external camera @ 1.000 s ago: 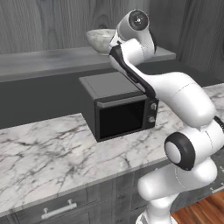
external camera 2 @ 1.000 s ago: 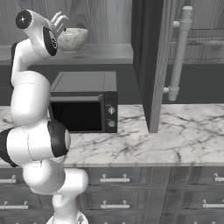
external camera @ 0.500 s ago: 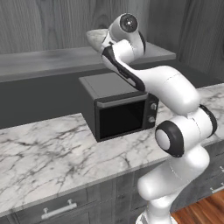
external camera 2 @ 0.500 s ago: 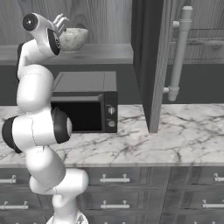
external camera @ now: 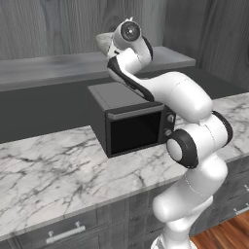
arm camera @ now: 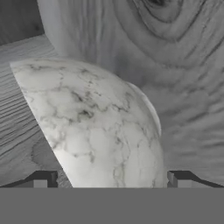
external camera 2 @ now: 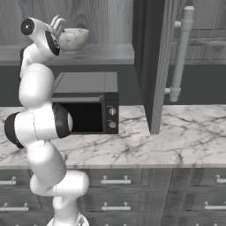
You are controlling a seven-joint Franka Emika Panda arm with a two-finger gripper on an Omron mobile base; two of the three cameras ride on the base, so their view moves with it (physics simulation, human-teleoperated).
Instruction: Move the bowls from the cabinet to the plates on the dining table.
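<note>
1. Gripper [arm camera: 109,181] standing wide open in the hand view, with one dark fingertip [arm camera: 43,179] low on one side and the other low on the opposite side; holding nothing.
2. Marble bowl [arm camera: 100,131] lying between these fingertips in the same view, very close to the camera, resting on the grey wood-grain shelf of the cabinet [arm camera: 183,87]; not possible to tell whether the tips are touching it.
3. Reaching high in the left base view: gripper [external camera: 108,44] raised to the shelf level, just beside the marble bowl [external camera: 103,41], which is mostly hidden behind the wrist.
4. Sitting under that shelf in the same view: black microwave [external camera: 131,121] on the marble counter [external camera: 44,170].
5. Showing the side in the right base view: gripper [external camera 2: 58,21] with pale fingers spread, right next to the marble bowl [external camera 2: 74,39] on the cabinet [external camera 2: 101,53] shelf.
6. Standing open at the right of this view: cabinet door [external camera 2: 152,66] with a long silver handle [external camera 2: 181,53], above the counter [external camera 2: 176,137] and beside the microwave [external camera 2: 88,103].
</note>
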